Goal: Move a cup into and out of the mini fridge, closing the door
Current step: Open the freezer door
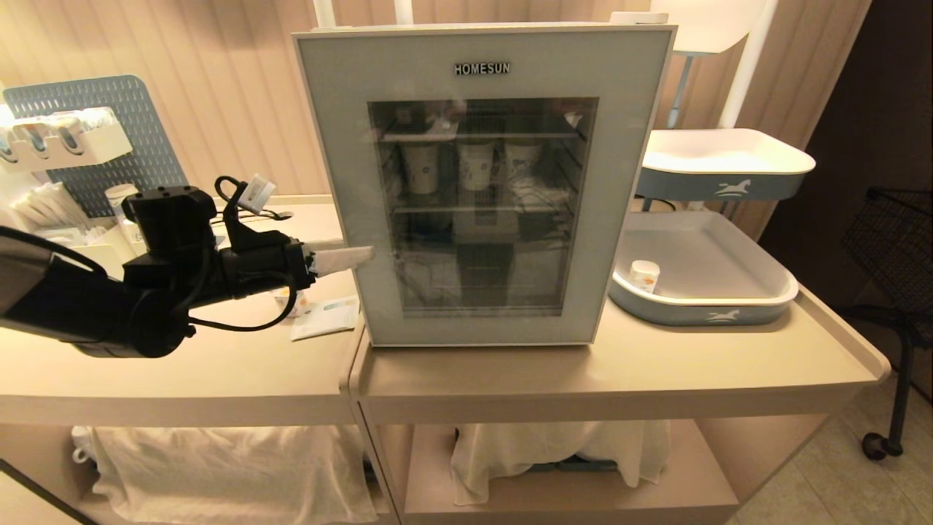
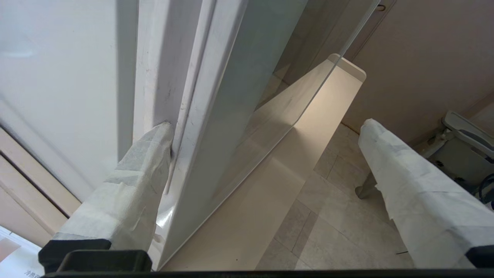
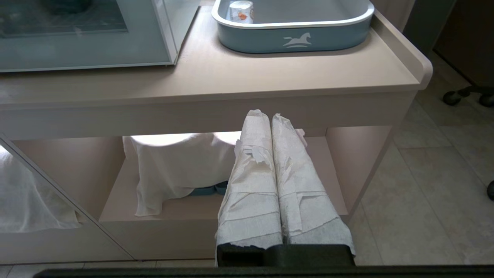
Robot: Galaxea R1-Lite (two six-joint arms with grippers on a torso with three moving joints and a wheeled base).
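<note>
One left gripper (image 1: pixel 348 257) finger hides behind the door (image 1: pixel 481 182) edge — jaws spread, empty.

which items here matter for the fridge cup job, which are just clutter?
In play:
- cup, in the tray
- mini fridge
- door
- left pincer, open at the door's edge

Clutter:
- paper cups inside
- pegboard
- cloths below
- upper tray
</note>
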